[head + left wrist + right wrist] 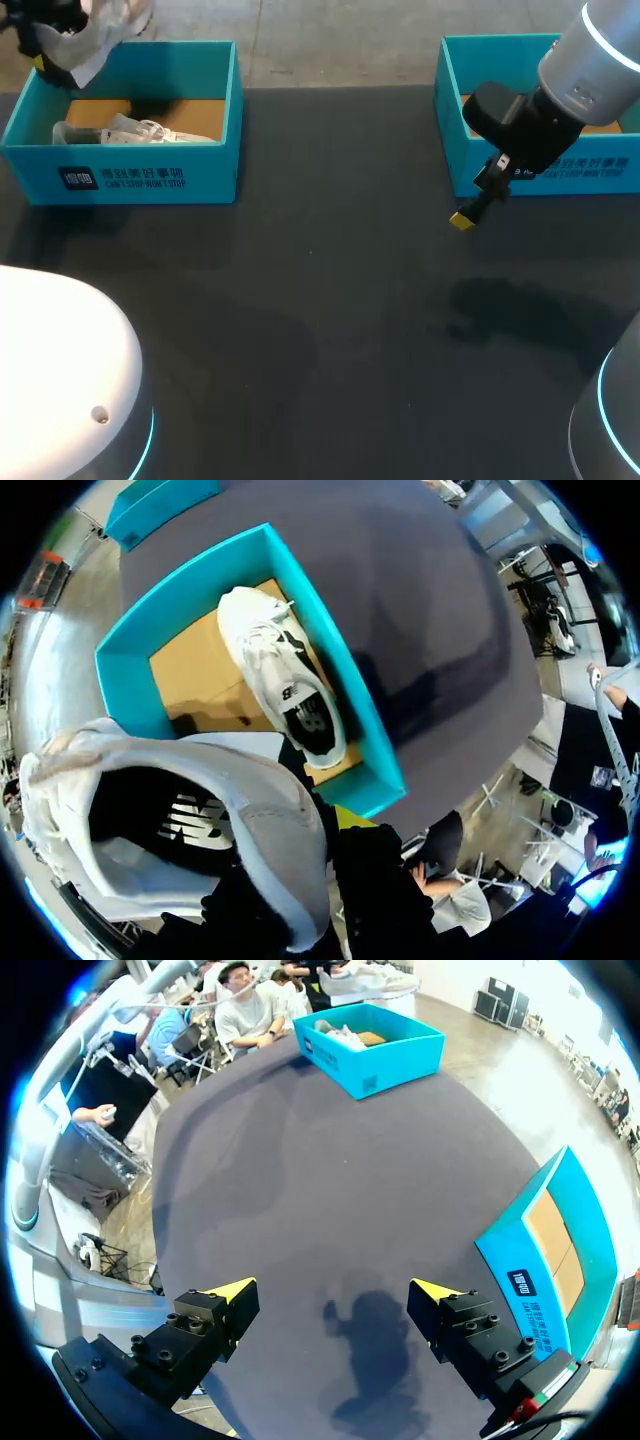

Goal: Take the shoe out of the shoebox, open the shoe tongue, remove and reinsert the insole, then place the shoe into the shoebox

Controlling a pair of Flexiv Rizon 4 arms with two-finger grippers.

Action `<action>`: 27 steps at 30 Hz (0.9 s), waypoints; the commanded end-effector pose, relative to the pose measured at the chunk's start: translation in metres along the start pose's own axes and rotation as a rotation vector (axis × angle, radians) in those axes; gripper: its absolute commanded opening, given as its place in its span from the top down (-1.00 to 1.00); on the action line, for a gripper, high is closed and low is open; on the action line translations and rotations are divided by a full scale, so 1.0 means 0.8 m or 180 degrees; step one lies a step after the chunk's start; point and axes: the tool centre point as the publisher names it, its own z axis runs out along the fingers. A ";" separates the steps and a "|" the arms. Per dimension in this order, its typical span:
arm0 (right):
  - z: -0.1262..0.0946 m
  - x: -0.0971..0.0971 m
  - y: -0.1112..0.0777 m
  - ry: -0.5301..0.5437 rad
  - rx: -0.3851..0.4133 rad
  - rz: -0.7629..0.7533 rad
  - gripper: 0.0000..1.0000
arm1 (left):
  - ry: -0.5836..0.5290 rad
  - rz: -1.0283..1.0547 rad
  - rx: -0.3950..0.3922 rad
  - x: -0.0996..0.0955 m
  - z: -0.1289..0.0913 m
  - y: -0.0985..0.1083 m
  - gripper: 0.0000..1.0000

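White shoe (255, 810) gripped between left fingers (352, 818), above the shoebox (125, 680).

White-grey right arm (598, 55) bears blue ring (603, 32) and black, yellow-tipped pincer (335, 1288).

Your dark tabletop (330, 300) carries a second teal box (610, 178) at its far right corner, open, brown cardboard floor showing. A spare white shoe (140, 130) lies in the shoebox (150, 175) at the far left corner.
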 end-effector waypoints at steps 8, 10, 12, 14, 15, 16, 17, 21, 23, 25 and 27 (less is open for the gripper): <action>0.001 -0.001 0.000 0.0002 0.0005 0.0002 -1.00 | -0.0048 -0.0001 -0.0017 0.010 -0.004 -0.002 1.00; 0.001 -0.001 0.000 0.0002 0.0005 0.0002 -1.00 | -0.0048 -0.0001 -0.0017 0.010 -0.004 -0.002 1.00; 0.001 -0.001 0.000 0.0002 0.0005 0.0002 -1.00 | -0.0048 -0.0001 -0.0017 0.010 -0.004 -0.002 1.00; 0.001 -0.001 0.000 0.0002 0.0005 0.0002 -1.00 | -0.0050 0.0076 -0.0024 0.012 -0.004 0.001 1.00; 0.001 -0.001 0.000 0.0002 0.0005 0.0002 -1.00 | -0.0037 0.0234 -0.0024 0.012 -0.005 0.004 1.00; 0.001 -0.001 0.000 0.0002 0.0005 0.0002 -1.00 | -0.0041 0.0324 0.0048 0.014 -0.006 0.008 1.00; 0.001 -0.001 0.000 0.0002 0.0005 0.0002 -1.00 | -0.0040 0.0470 0.0062 0.014 -0.007 0.012 1.00; 0.001 -0.001 0.000 0.0002 0.0005 0.0002 -1.00 | -0.0020 0.0963 0.0132 0.014 -0.010 0.032 1.00; 0.001 -0.001 0.000 0.0002 0.0005 0.0002 -1.00 | -0.0032 0.1140 0.0147 0.012 -0.011 0.043 1.00; 0.001 -0.001 0.000 0.0002 0.0005 0.0002 -1.00 | -0.0001 0.1420 0.0188 0.009 -0.012 0.052 1.00; 0.001 -0.001 0.000 0.0002 0.0005 0.0002 -1.00 | 0.0122 0.1653 0.0113 0.005 -0.013 0.060 1.00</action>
